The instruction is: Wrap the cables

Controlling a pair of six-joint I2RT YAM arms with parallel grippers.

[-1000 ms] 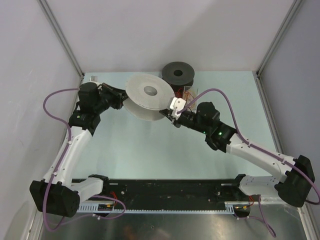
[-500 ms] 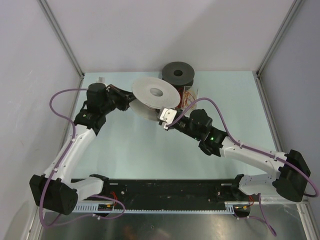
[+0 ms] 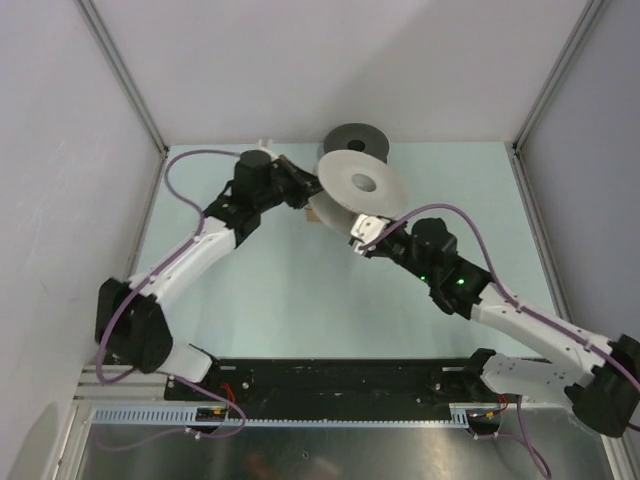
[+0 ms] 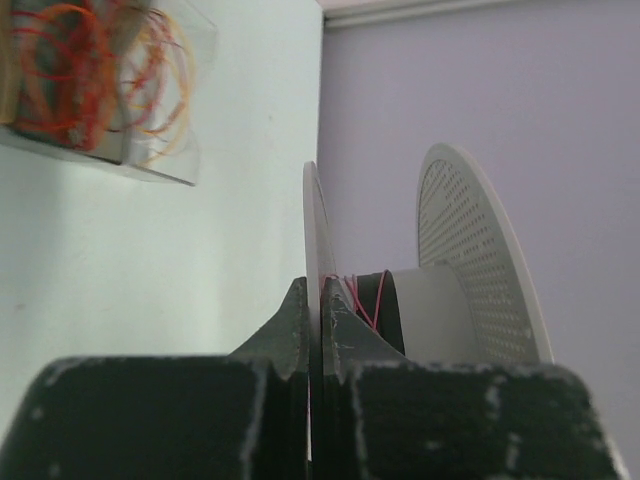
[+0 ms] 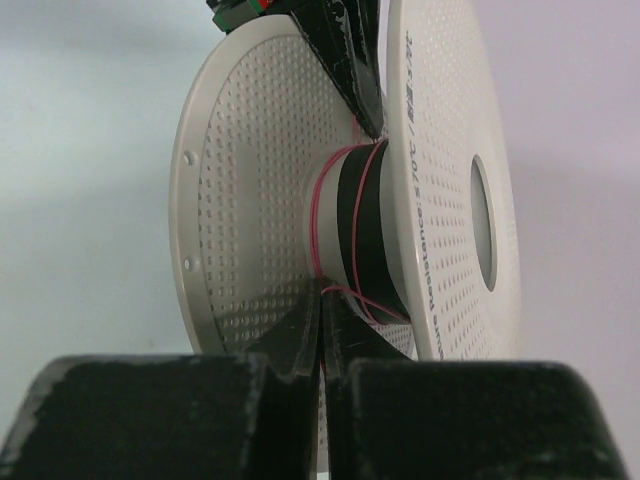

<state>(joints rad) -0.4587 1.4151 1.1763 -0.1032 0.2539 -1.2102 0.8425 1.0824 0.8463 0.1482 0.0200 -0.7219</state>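
- Clamps the left fingers (image 4: 314, 300) shut on the thin edge of one flange of a white spool (image 3: 358, 185), so the flange stands edge-on between the two fingertips in the left wrist view.
- Holds that spool tilted above the pale surface (image 3: 300, 290), with one perforated flange and its round centre hole turned up toward the overhead camera.
- Shows the cable (image 5: 313, 212), thin and pinkish-red, lying in a few loose turns round the spool's hub next to a black band (image 5: 365, 230), between the two flanges and just beyond both sets of fingertips.
- Presses the right fingers (image 5: 321, 300) together below the hub, pinched on a single strand of the cable that rises from the fingertips and curves onto the hub.
- Sets the two pairs of fingers on opposite sides of the hub. In the right wrist view the left fingers reach in from the top edge, directly across from the right fingers at the bottom.
- Places the right fingers in the gap between the flanges, close to the hub but not touching it.
- Leaves a clear box (image 4: 110, 90) of tangled orange and red wire lying on the surface, beyond the left fingers and off to their left.
- Keeps a dark spool (image 3: 357, 143) at the far edge of the surface, beyond the white spool and past both sets of fingers.
- Trails thick purple hoses (image 3: 455, 215) in loops along both arms, well back from the fingers.
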